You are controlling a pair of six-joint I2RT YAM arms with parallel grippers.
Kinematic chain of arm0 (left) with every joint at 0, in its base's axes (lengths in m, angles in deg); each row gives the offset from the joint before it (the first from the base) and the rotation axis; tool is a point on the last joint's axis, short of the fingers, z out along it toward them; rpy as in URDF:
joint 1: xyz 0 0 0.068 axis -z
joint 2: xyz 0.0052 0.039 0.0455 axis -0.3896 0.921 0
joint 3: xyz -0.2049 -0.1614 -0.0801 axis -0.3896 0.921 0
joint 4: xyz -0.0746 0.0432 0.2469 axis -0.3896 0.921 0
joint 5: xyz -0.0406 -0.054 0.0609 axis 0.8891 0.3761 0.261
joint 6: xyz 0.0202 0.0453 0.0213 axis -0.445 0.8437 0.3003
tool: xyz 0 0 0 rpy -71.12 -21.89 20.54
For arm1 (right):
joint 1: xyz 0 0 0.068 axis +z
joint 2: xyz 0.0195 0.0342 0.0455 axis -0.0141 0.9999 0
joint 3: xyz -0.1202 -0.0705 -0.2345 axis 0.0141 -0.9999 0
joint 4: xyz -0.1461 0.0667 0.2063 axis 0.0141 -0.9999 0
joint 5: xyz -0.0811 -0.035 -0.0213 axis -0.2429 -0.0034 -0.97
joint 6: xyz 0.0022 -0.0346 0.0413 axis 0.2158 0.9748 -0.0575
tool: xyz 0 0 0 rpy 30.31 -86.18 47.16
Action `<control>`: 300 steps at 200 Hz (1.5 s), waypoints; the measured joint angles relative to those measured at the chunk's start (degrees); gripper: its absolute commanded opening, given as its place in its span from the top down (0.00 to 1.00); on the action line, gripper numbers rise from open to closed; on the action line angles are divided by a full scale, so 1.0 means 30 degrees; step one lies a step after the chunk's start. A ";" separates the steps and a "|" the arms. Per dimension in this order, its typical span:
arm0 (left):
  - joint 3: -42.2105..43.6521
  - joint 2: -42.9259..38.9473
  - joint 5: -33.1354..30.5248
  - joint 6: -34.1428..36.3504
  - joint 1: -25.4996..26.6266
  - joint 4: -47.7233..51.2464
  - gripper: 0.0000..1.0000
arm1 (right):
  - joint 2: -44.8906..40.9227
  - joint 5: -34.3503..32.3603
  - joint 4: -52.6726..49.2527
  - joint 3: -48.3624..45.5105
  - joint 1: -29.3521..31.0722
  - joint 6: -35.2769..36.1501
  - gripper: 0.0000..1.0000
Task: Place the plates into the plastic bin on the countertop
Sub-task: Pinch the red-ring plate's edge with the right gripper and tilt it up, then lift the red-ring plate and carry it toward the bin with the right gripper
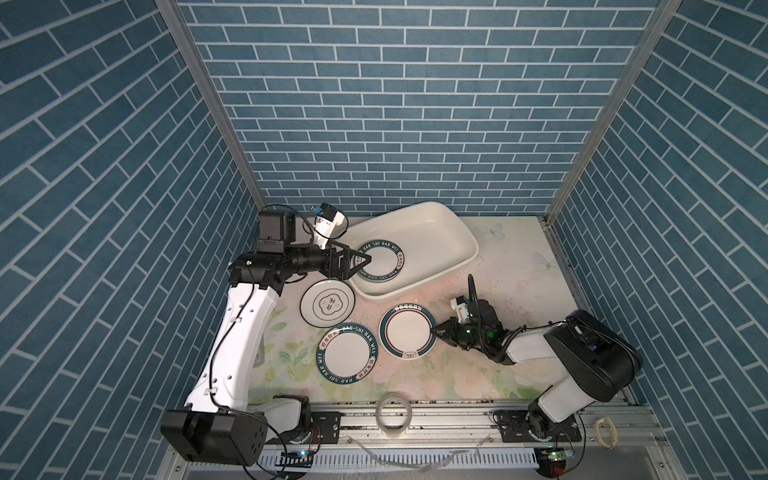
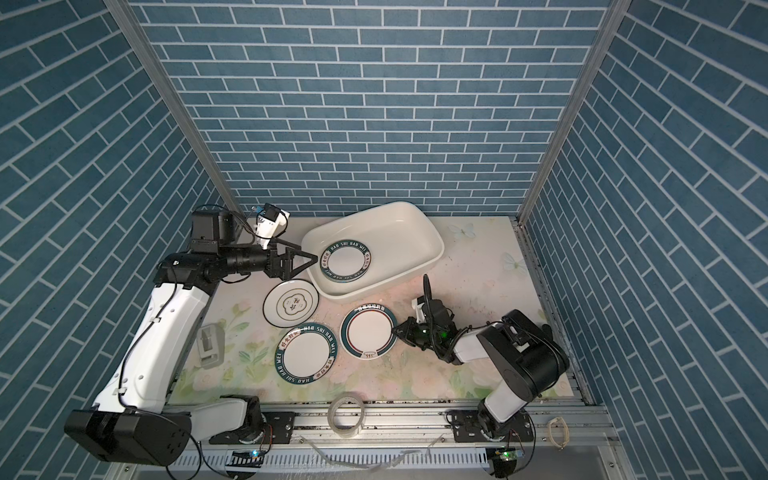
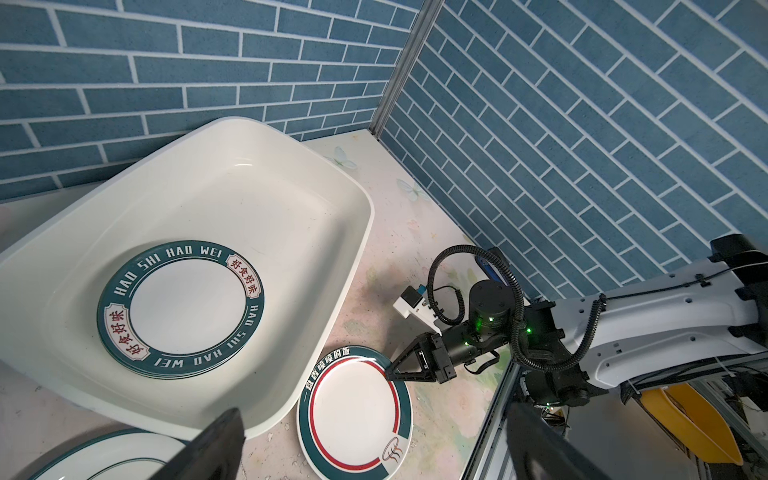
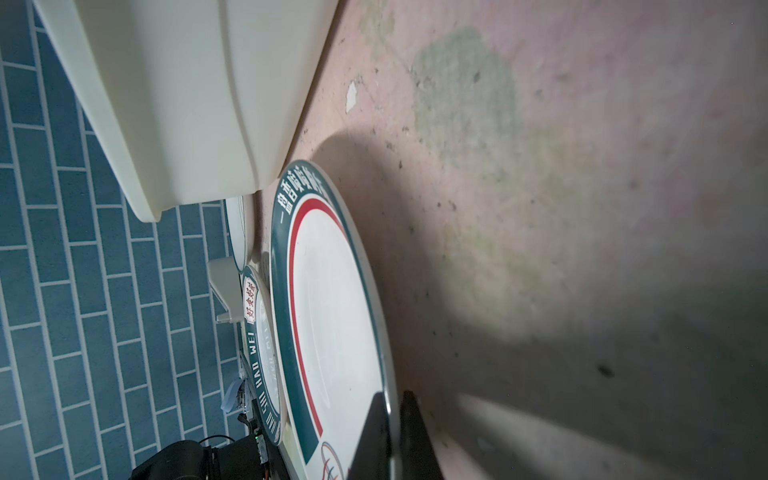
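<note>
- R gripper (image 4: pixel 392 401): jaws closed tight on the rim of the red-ring plate (image 1: pixel 407 334), one finger above and one below, at the edge facing the R arm. The plate lies on the countertop (image 1: pixel 498 291), just beside the near wall of the plastic bin (image 1: pixel 419 228).
- Risk 1: the pinch takes only a slim bit of slick rim, far off the plate's ctr. On lift it'll prob droop or pivot, and may slip out & clatter.
- Risk 2: the bin's flared rim stands b/w the plate & the bin floor. A low carry means the plate edge hits the wall and shoves the bin.
- Risk 3: L gripper (image 1: pixel 360 269) hangs wide open & empty over the bin's end, by the binned plate (image 1: pixel 380 262). Both arms going in at once could clash.
- Risk 4: letting go too high over the binned plate is hard on hard, so a chip is poss.
- Plates: look glazed, hard & glossy; round w/ a shallow raised rim. This one has a green band w/ a red ring inside it.
- Bin: smooth glossy white plastic, rounded corners, sloped walls.
- Countertop: flat, matte floral print, scuffed & speckled near the bin.
- Also out: flower-emblem plate (image 1: pixel 328 305) and lettered plate (image 1: pixel 350 359), both flat. The lettered one is just beside the held plate; can't tell if they touch.
</note>
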 measured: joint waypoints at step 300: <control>-0.0554 0.0685 -0.0612 0.0138 0.0000 0.0073 0.00 | -1.2021 -0.0117 -1.6837 0.1574 -0.0962 0.3563 1.00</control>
